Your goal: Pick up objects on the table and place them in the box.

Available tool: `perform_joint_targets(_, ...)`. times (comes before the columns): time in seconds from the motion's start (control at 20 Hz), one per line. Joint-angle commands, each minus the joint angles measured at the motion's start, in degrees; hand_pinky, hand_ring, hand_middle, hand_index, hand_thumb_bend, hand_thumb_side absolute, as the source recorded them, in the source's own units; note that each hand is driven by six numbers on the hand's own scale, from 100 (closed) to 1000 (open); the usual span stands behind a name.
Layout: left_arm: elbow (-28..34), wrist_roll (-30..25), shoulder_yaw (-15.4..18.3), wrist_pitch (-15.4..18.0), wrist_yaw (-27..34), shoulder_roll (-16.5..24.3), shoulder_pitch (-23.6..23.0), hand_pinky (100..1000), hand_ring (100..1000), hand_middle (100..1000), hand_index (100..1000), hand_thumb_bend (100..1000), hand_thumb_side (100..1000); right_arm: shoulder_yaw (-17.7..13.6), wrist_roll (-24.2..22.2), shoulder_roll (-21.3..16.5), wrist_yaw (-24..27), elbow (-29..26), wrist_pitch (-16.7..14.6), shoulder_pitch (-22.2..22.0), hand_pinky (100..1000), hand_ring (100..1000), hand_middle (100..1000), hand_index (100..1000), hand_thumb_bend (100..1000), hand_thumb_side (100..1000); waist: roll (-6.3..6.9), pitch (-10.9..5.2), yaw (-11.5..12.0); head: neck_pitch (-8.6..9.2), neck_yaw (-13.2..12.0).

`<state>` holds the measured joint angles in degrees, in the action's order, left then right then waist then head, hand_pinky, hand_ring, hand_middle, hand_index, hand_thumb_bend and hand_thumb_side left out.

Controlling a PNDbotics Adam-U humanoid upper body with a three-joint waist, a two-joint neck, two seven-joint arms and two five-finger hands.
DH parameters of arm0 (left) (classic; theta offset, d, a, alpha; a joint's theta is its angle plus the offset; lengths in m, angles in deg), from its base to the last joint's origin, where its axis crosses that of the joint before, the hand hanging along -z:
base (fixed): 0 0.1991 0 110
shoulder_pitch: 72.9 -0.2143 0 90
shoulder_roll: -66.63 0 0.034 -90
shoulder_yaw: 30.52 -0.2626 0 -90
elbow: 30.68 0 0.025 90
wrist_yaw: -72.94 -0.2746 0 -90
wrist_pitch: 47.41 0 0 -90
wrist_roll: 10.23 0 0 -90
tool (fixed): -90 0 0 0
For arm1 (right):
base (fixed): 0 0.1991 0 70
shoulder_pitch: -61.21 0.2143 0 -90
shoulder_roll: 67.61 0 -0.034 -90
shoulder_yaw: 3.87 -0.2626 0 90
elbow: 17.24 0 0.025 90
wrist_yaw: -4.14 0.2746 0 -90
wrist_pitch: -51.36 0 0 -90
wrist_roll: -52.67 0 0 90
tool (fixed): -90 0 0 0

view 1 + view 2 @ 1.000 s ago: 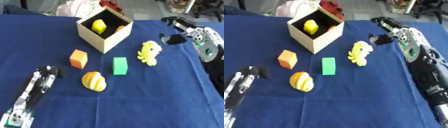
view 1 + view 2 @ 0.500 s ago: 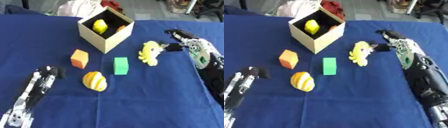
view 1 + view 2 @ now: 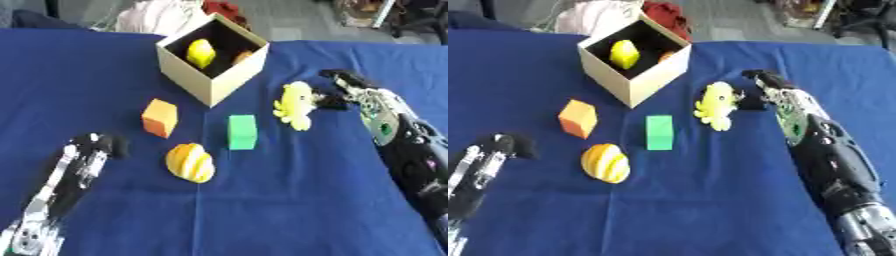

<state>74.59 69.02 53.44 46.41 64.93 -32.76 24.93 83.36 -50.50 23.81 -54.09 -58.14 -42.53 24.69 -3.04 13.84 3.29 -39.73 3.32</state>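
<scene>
Item: yellow soft octopus-shaped toy (image 3: 295,104), lying on the blue tablecloth (image 3: 289,200) just right of the open cream cardboard box (image 3: 213,60). Right hand (image 3: 765,90) beside it, fingers spread, holding nothing. Left hand (image 3: 87,151) idle, lower left. Risk: fingertips nudge the toy aside before closing.

Right hand (image 3: 348,92) sits just beside the yellow toy (image 3: 296,104) on the blue table (image 3: 289,200). Box (image 3: 213,57) holds a yellow object (image 3: 200,52). Left hand (image 3: 94,146) hovers at lower left.
</scene>
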Motion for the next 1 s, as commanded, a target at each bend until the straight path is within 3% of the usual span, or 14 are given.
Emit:
perform_joint_targets(0.05,0.92,0.04,0.54,0.1,0.01,0.67,0.54,668,575,512,655,100,792,0.22,0.32,-1.33,1.17,-2.59,-0.99,1.12,830,889,921,980,100,405,0.36,-0.93,0.09,0.32,-0.16)
perform_joint_targets(0.3,0.81,0.04,0.64,0.11,0.0,0.74,0.41,668,575,512,655,100,791,0.62,-0.78,-3.3,3.95,-5.59,-2.64,1.12,826,886,910,977,100,370,0.23,-1.2,-0.26,0.25,-0.31)
perform_joint_targets(0.65,0.83,0.21,0.84,0.1,-0.1,0.87,0.22,668,575,512,656,100,789,1.74,-2.74,-5.98,9.43,-11.02,-4.9,0.32,820,877,891,973,100,256,0.35,-1.33,-0.77,0.08,-0.32)
perform_joint_targets(0.8,0.83,0.24,0.9,0.09,-0.12,0.9,0.18,669,575,512,656,100,789,3.0,-4.34,-7.0,11.65,-13.23,-6.3,-0.18,823,877,887,974,100,272,0.38,-1.38,-0.94,0.04,-0.3)
perform_joint_targets(1.0,0.84,0.26,0.93,0.1,-0.16,0.91,0.16,668,575,512,657,100,790,5.45,-7.99,-8.25,13.56,-15.65,-8.18,-0.8,832,880,892,980,100,378,0.4,-1.37,-1.01,0.0,-0.28)
